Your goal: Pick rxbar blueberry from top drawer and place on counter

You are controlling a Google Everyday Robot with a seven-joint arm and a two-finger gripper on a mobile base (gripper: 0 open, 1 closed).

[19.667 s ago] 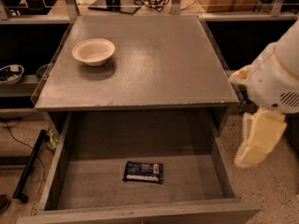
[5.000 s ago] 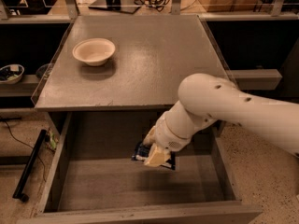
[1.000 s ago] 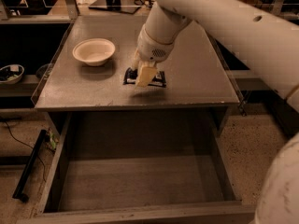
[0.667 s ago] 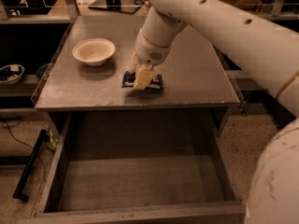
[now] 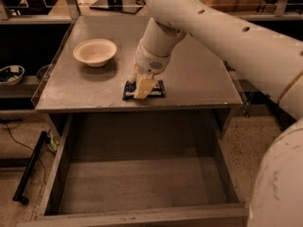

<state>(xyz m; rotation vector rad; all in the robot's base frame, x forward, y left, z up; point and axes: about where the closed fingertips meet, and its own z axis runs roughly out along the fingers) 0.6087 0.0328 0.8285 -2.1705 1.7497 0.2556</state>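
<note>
Camera view — pincer (image 5: 142,85) sits on the rxbar blueberry (image 5: 156,89), flat near the front edge of the desk (image 5: 199,79), seemingly its drop-off — gripping or released, cannot tell.

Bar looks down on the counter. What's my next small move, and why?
Probably release and lift the gripper straight up. The rxbar blueberry appears to lie flat on the counter near its front edge, apart from the bowl, with the gripper right on it; the top drawer below holds no bar, so only letting go seems left.
</note>
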